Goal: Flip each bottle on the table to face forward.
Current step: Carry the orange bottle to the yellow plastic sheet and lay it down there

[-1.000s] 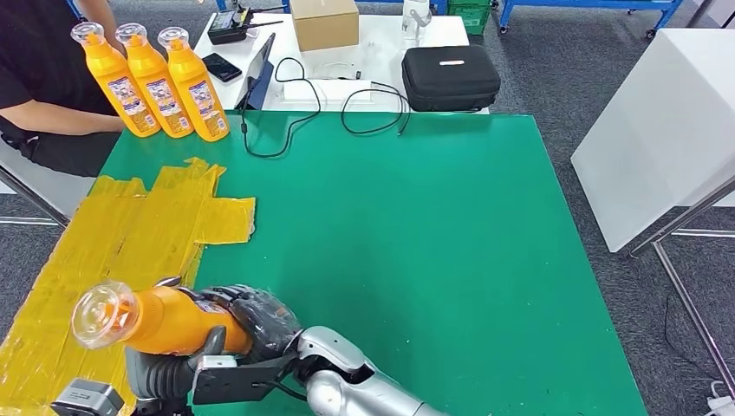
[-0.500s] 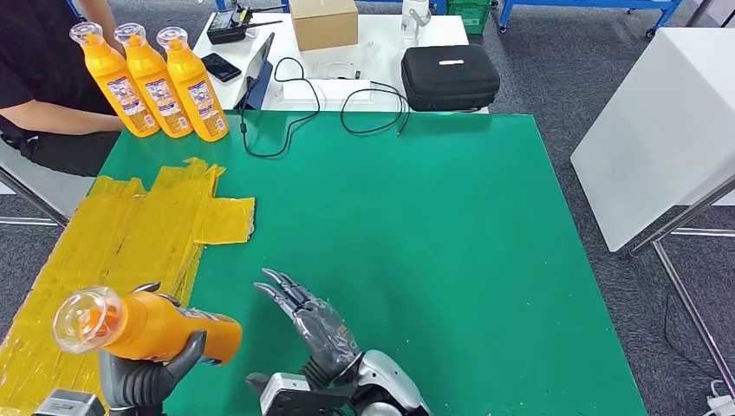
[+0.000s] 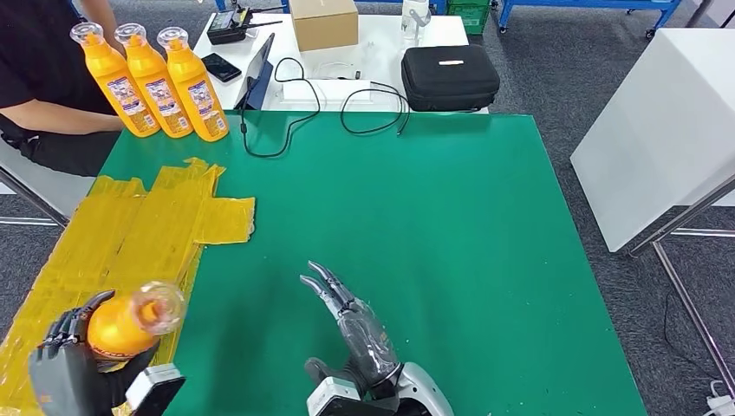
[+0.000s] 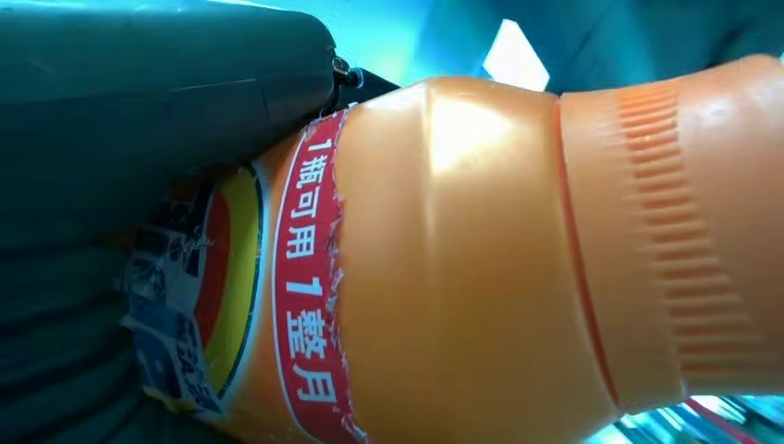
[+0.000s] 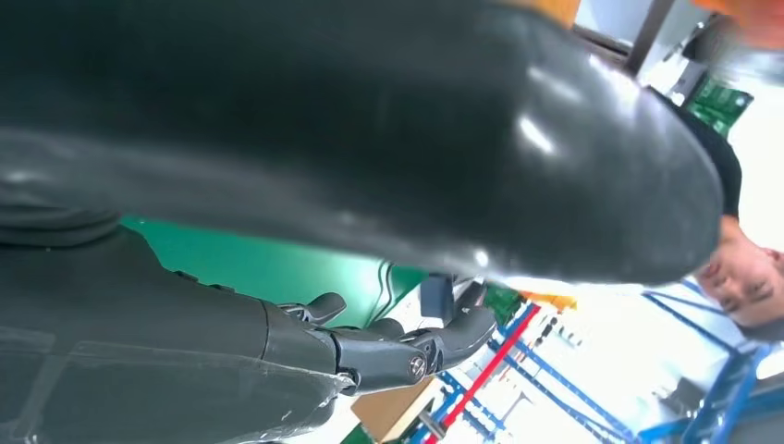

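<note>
The left robot hand (image 3: 65, 368) grips an orange plastic bottle (image 3: 121, 325) beside the green tabletop (image 3: 416, 217); its wrist camera reveals the red-banded label (image 4: 310, 287). The right robot hand (image 3: 351, 321) hovers empty, fingers spread.

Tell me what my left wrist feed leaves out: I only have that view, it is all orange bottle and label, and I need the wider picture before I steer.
Observer: The left hand grips the held bottle over the yellow taped patch at the near left corner of the green table.
Operator: Which way is the cap pointing?
Observer: Its clear cap points up and away from the robot, toward the table's middle.
Operator: Is the right hand helping?
Observer: No, the right hand is apart from the bottle over the bare green, fingers spread, holding nothing.
Operator: Other bottles?
Observer: Three orange bottles stand upright in a row at the far left corner, beside a seated person.
</note>
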Controlling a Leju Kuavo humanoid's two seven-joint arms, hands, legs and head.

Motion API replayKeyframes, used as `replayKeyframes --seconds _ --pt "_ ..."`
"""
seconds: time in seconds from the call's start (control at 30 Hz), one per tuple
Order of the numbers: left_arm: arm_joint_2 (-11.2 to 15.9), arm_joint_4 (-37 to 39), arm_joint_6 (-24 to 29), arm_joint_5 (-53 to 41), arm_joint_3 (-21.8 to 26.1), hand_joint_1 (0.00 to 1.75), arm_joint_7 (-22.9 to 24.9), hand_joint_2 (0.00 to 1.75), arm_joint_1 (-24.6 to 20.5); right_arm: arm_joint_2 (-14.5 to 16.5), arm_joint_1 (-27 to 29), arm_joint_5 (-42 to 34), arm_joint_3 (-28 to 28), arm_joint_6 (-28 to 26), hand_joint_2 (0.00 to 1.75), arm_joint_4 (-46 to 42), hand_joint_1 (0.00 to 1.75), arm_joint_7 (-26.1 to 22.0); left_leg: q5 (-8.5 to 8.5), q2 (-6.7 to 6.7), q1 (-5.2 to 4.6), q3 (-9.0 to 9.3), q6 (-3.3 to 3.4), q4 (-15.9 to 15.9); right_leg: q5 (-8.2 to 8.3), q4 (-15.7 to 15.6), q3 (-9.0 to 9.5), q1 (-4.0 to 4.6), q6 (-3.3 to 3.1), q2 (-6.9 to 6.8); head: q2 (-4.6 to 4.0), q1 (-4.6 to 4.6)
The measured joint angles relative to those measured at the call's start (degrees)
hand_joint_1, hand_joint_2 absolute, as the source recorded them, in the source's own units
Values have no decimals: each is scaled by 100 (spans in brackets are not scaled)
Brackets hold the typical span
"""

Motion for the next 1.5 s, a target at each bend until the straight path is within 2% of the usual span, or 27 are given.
replayKeyframes --seconds 0.07,0.2,0.37,0.53,1.3,1.4,1.5 --pt "-1 30 223 -692 329 175 -39 175 -148 -36 0 -80 -22 -47 0 -4 0 -38 0 1 0 2 0 0 0 0 1 0 0 0 0 1" --pt "-7 49 256 -1314 817 175 -104 175 -384 -100 -10 -226 -44 -138 0 -4 0 -105 1 7 2 3 -1 0 1 1 1 1 -2 2 0 -1" --pt "-15 89 257 -2107 1110 175 -59 175 -611 -169 -93 -367 -45 -220 0 43 0 -117 1 5 1 4 -1 0 1 1 3 1 -2 1 0 0" --pt "-18 205 259 -2580 1122 175 165 175 -722 -216 -176 -431 -40 -236 0 126 0 -121 1 6 0 3 -1 0 1 1 3 0 -1 1 0 1" --pt "-18 298 260 -2619 1120 175 195 175 -750 -258 -213 -439 -37 -246 0 250 0 -129 1 6 1 2 -1 0 1 1 1 0 -1 1 0 1" --pt "-4 322 260 -2696 1086 175 328 175 -740 -264 -223 -493 -25 -280 0 257 0 -124 1 6 1 2 -1 0 1 1 1 1 -1 1 0 0" --pt "128 404 260 -2772 944 175 609 175 -681 -273 -253 -540 1 -320 0 283 0 -122 1 6 1 2 -1 0 1 1 1 1 -1 1 0 0"
